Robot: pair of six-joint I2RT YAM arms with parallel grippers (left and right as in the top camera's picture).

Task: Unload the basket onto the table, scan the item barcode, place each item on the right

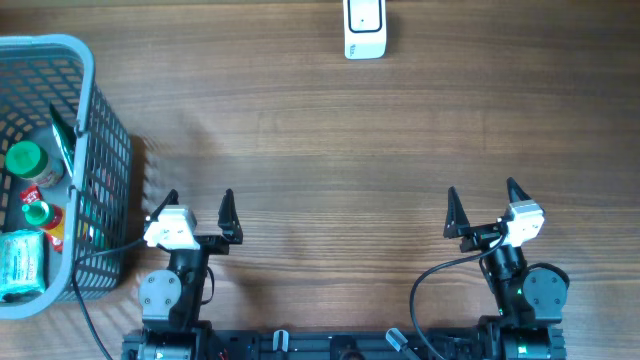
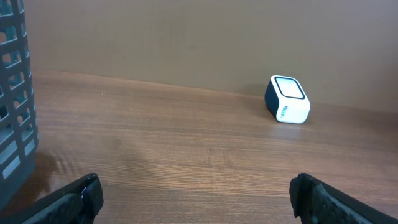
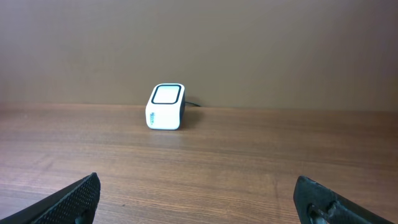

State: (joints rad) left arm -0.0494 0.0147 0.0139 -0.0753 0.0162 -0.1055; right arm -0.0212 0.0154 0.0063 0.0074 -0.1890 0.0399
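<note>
Both sets of jaws wide, nothing held.
A grey basket (image 1: 108, 150) on the table's (image 1: 320, 150) left edge holds green-capped bottles (image 1: 25, 160) and a packet (image 1: 22, 262). Beside it, the left gripper (image 1: 200, 197) is spread wide and empty. The white scanner (image 1: 365, 28) sits at the far edge. The right gripper (image 1: 481, 190) is likewise spread wide and empty.

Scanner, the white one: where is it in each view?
Overhead: scanner at the top edge, right of centre.
Left wrist: scanner right of centre, by the table far edge.
Right wrist: scanner left of centre, same edge.
Shared landmark: the table's far edge.
</note>
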